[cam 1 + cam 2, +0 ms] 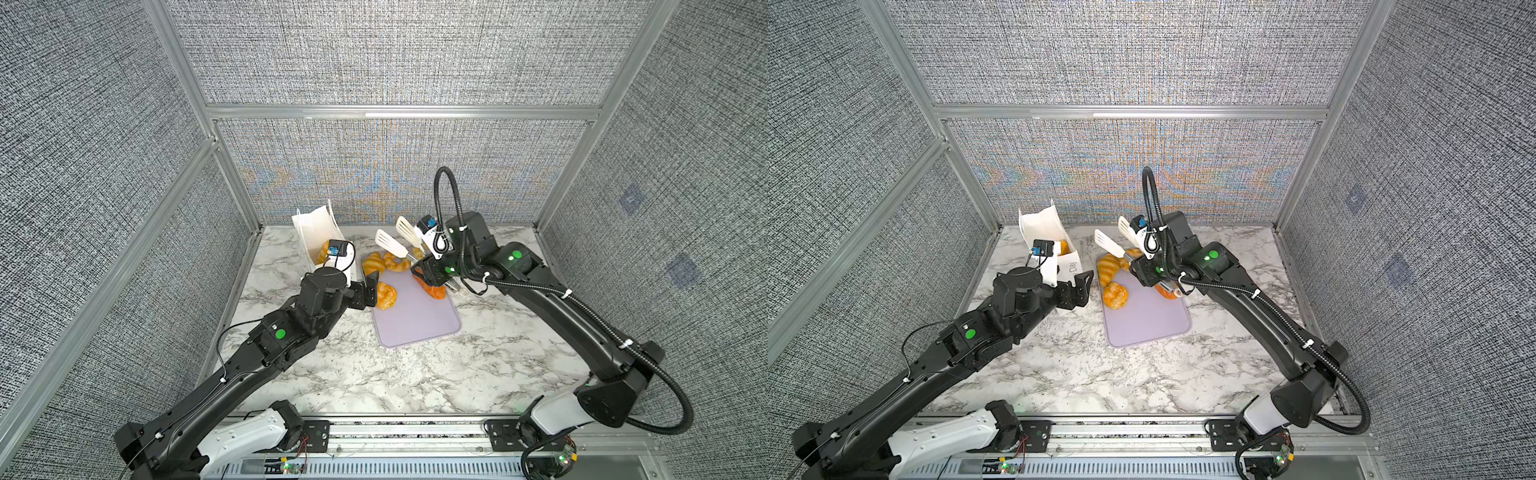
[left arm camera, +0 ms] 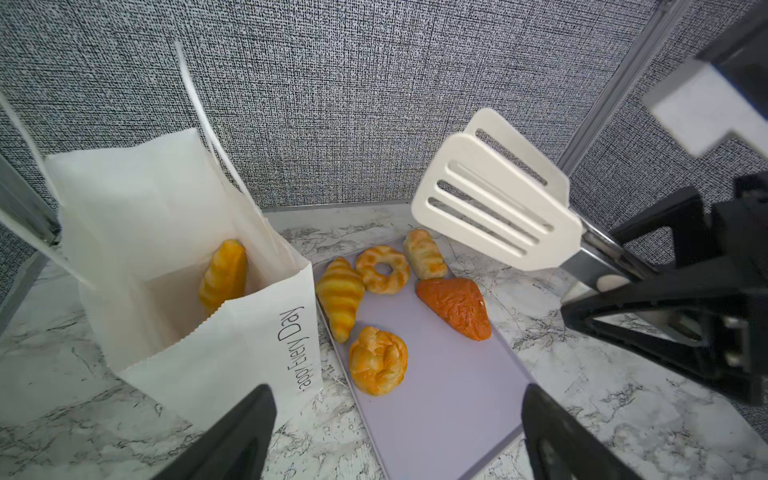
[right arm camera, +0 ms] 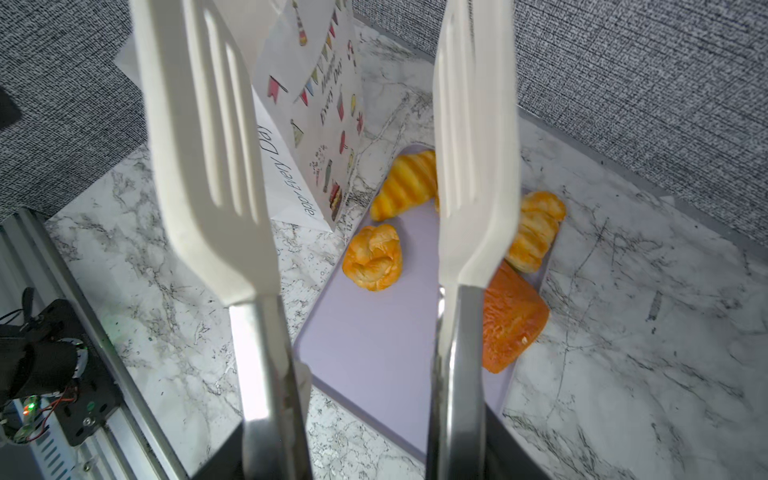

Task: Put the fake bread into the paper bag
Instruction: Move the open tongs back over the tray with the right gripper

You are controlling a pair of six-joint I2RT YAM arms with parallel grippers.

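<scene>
Hovering over the marble table (image 2: 623, 415), the left gripper (image 2: 397, 395) has its fingers wide apart and empty, close to the swirl bun (image 2: 377, 360) on the lavender tray (image 2: 436, 395). Farther along the tray lie the orange-brown triangular piece (image 2: 455, 307), the striped croissant (image 2: 340, 297), the ring (image 2: 382, 269) and the roll (image 2: 424, 254). The right gripper (image 2: 615, 270) clamps the metal handles of the white tongs (image 2: 494, 216), whose blades stand apart and empty above the tray. Left of the tray, the paper bag (image 2: 166, 208) stands open with a second croissant (image 2: 223, 274) inside.

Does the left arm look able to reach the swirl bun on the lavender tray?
Probably yes: the left gripper is open, facing the swirl bun with nothing between; the tongs hang farther back.
</scene>
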